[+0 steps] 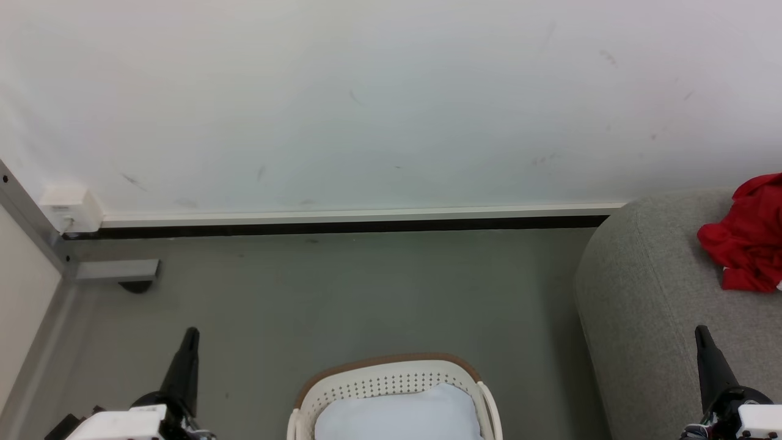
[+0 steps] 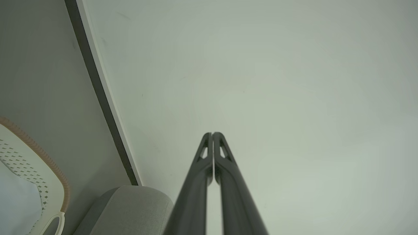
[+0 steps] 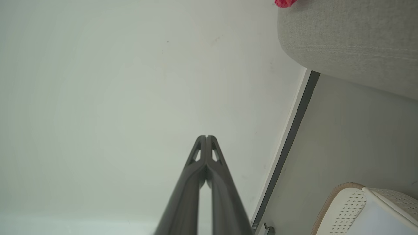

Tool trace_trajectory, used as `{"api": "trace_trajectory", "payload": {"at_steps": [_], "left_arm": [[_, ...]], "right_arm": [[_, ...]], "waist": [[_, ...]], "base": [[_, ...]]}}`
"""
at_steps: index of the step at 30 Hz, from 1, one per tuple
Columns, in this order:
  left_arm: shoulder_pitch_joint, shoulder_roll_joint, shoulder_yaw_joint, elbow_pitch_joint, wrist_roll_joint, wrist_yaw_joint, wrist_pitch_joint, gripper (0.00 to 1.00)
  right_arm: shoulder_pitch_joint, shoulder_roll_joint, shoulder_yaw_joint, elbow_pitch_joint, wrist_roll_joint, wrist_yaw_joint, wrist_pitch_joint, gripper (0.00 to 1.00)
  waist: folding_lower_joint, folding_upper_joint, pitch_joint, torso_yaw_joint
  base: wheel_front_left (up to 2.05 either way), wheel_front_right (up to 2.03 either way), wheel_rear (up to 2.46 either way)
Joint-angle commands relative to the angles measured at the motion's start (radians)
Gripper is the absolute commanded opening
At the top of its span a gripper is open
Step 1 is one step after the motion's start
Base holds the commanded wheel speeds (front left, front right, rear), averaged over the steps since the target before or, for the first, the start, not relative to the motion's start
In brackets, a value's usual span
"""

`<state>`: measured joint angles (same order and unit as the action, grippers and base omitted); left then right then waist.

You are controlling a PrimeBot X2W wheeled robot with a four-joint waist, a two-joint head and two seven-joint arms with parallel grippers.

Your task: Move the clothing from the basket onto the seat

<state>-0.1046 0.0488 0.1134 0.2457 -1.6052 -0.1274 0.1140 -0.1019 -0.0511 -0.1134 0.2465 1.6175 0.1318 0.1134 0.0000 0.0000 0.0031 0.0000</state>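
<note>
**Red clothing up on the seat, both hands empty**

At seven o'clock in the head view, the left hand (image 1: 190,342) points up towards the wall (image 1: 391,110), fingers pressed together and gripping nothing. Down at six sits the basket (image 1: 391,366), with a pale cloth (image 1: 397,415) lying in it and no red in the part I can see. Over at three o'clock, there it is: the clothing (image 1: 748,235), bunched on top of the seat (image 1: 641,293) and running off the picture's edge. At five, the right hand (image 1: 702,342) is likewise pinched together and empty. I'd call the job unfinished. To finish well, hold both hands clear of the red bundle, move the pale cloth onto the seat, and check nothing hangs over the seat's side.
</note>
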Motion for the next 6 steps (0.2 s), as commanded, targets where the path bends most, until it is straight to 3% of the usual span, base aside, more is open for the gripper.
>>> {"api": "trace_trajectory", "payload": {"at_steps": [1,6], "left_arm": [[-0.009,0.002,0.002,-0.001,-0.014,-0.006,0.004,0.00],[-0.009,0.002,0.002,-0.001,-0.014,-0.006,0.004,0.00]], "right_arm": [[-0.012,0.000,-0.005,-0.004,-0.008,-0.002,0.004,0.00],[-0.012,0.001,-0.005,-0.004,-0.008,-0.002,0.004,0.00]], "waist": [[0.0000,0.0000,0.000,0.000],[0.0000,0.0000,0.000,0.000]], "base": [[0.00,0.00,0.00],[0.00,0.00,0.00]]}}
